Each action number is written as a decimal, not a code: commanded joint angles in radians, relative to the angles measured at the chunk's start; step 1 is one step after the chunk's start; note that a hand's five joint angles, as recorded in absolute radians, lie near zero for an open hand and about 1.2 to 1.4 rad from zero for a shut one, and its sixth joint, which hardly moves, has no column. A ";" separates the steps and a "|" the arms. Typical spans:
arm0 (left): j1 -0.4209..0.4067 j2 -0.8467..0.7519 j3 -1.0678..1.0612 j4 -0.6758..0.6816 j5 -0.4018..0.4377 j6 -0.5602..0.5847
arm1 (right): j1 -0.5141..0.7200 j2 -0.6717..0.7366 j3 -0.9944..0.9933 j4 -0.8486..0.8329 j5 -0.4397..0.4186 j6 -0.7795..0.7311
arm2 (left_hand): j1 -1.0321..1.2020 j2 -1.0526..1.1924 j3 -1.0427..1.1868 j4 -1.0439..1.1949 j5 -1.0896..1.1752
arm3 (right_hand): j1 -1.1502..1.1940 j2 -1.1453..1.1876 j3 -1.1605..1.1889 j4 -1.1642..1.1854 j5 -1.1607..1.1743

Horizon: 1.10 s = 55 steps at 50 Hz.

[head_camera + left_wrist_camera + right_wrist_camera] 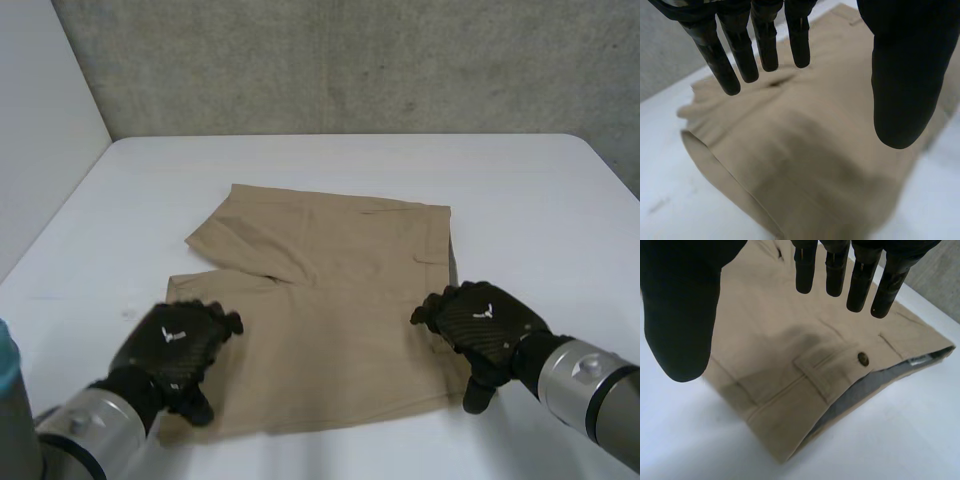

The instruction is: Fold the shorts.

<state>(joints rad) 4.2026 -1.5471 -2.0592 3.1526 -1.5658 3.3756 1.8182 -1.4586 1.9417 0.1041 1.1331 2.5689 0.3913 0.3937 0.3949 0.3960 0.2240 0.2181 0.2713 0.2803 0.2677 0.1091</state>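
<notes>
Tan shorts (320,300) lie flat on the white table (330,160), spread open, with the waistband to the right and the leg openings to the left. My left hand (175,345) hovers over the near left leg hem, fingers (740,50) straight and spread, thumb apart, holding nothing. My right hand (480,325) is above the near right edge by the waistband, fingers (840,270) straight, thumb apart, also empty. Under the right hand the shorts (805,370) show the waistband with a belt loop and a dark button (863,358). The leg hem (725,175) lies under the left hand.
A grey concrete wall (350,60) stands behind the table. A white panel (40,120) closes the left side. The table's near edge is out of view.
</notes>
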 commanded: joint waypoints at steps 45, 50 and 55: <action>-0.006 -0.114 -0.119 0.150 -0.005 0.079 | -0.042 0.182 0.069 -0.290 -0.033 -0.018 | 0.357 0.354 0.353 0.352 0.349 | 1.178 1.125 1.116 1.129 1.113; -0.006 -0.113 -0.121 0.147 -0.008 0.079 | -0.040 0.181 0.059 -0.290 -0.027 0.007 | 0.359 0.357 0.356 0.355 0.352 | 1.178 1.125 1.116 1.129 1.113; -0.006 -0.108 -0.128 0.147 -0.008 0.080 | -0.039 0.181 0.033 -0.284 -0.026 0.097 | 0.360 0.357 0.356 0.355 0.352 | 1.178 1.125 1.116 1.129 1.113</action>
<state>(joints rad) 4.1966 -1.6585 -2.1819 3.3006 -1.5730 3.4559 1.7777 -1.2772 1.9980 -0.1860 1.1051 2.5845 0.6615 0.6697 0.6694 0.6603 0.4943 0.9248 1.1713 1.1775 1.1863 0.9676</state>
